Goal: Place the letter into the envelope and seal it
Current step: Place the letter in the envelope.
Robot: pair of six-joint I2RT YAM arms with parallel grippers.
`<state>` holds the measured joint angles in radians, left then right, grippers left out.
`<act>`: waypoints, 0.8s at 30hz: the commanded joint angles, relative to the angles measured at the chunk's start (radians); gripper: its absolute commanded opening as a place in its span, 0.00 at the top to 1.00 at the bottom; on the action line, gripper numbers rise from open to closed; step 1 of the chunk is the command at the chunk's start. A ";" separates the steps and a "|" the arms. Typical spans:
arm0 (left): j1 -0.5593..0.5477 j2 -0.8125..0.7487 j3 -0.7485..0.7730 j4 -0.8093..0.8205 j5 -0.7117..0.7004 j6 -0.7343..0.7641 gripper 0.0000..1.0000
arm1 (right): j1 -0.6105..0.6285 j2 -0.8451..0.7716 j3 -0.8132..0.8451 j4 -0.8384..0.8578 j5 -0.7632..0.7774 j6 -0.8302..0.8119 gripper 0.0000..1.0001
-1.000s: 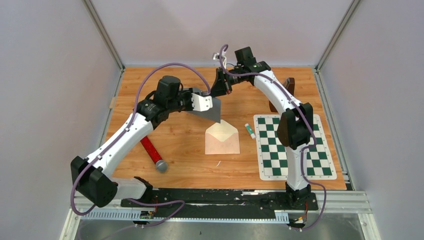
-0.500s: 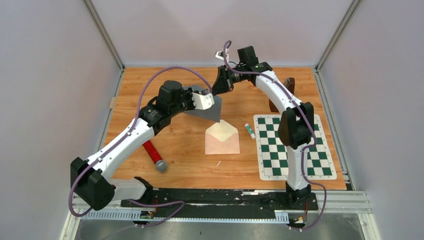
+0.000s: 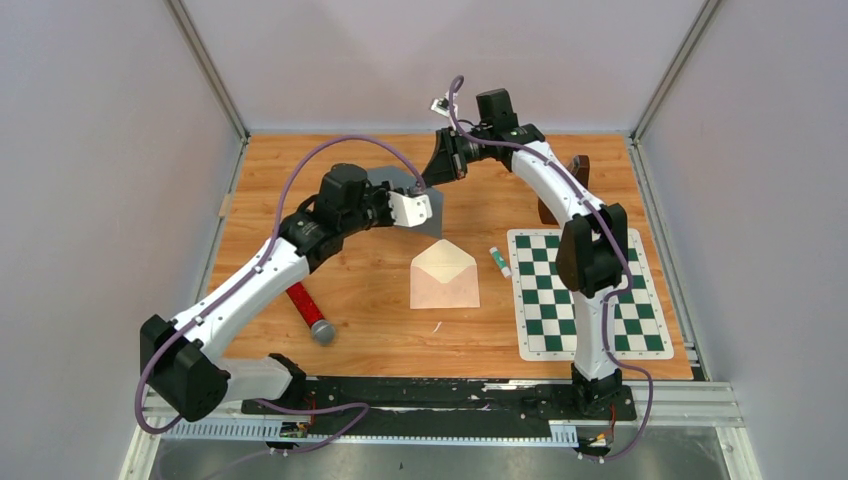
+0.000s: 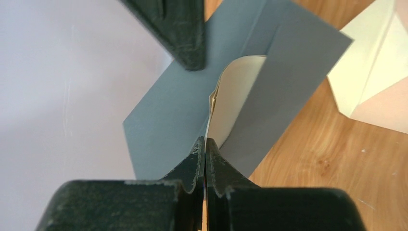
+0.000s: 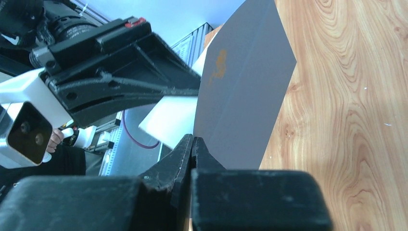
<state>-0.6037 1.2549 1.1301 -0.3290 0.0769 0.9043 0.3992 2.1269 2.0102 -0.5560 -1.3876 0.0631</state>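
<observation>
The letter (image 3: 433, 218) is a folded sheet, grey outside and cream inside, held in the air behind the envelope. My left gripper (image 3: 428, 203) is shut on one edge of it; in the left wrist view the jaws (image 4: 205, 142) pinch the letter (image 4: 288, 62) at its fold. My right gripper (image 3: 421, 183) is shut on the opposite edge, its jaws (image 5: 192, 139) closed on the grey letter (image 5: 240, 110). The cream envelope (image 3: 445, 275) lies flat on the table with its flap open, pointing away; a corner of the envelope (image 4: 375, 82) shows under the letter.
A glue stick (image 3: 499, 260) lies right of the envelope. A green-and-white chequered mat (image 3: 585, 295) covers the right side. A red cylinder with a grey tip (image 3: 308, 310) lies under the left arm. A brown object (image 3: 578, 170) sits behind the right arm.
Both grippers have moved a little away from the near edge with the letter between them, and the sheet has turned more edge-on to the top camera.
</observation>
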 commanded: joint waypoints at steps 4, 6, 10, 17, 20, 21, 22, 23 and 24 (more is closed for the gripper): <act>-0.028 0.058 0.060 -0.119 0.155 0.070 1.00 | -0.003 0.017 0.027 0.053 0.014 0.002 1.00; -0.029 0.084 0.088 -0.170 0.176 0.104 1.00 | -0.003 0.013 0.023 0.053 0.002 -0.005 1.00; -0.029 0.122 0.127 -0.247 0.195 0.228 1.00 | -0.002 0.001 0.011 0.050 -0.001 -0.022 1.00; -0.028 0.230 0.304 -0.461 0.114 0.387 1.00 | -0.002 -0.010 0.014 0.014 0.040 -0.058 1.00; -0.027 0.256 0.366 -0.492 0.066 0.417 1.00 | -0.002 -0.010 0.012 -0.014 0.056 -0.108 1.00; -0.027 0.256 0.380 -0.489 0.049 0.427 1.00 | -0.002 -0.013 0.011 -0.022 0.060 -0.113 1.00; -0.027 0.254 0.385 -0.479 0.041 0.450 1.00 | -0.001 -0.014 0.009 -0.025 0.061 -0.117 1.00; -0.027 0.253 0.389 -0.474 0.031 0.461 1.00 | -0.002 -0.015 0.008 -0.027 0.061 -0.118 1.00; -0.027 0.254 0.392 -0.472 0.028 0.480 1.00 | -0.001 -0.016 0.008 -0.030 0.059 -0.120 1.00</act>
<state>-0.6266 1.5135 1.4731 -0.7567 0.1455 1.2900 0.3977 2.1426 2.0094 -0.5751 -1.3228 -0.0067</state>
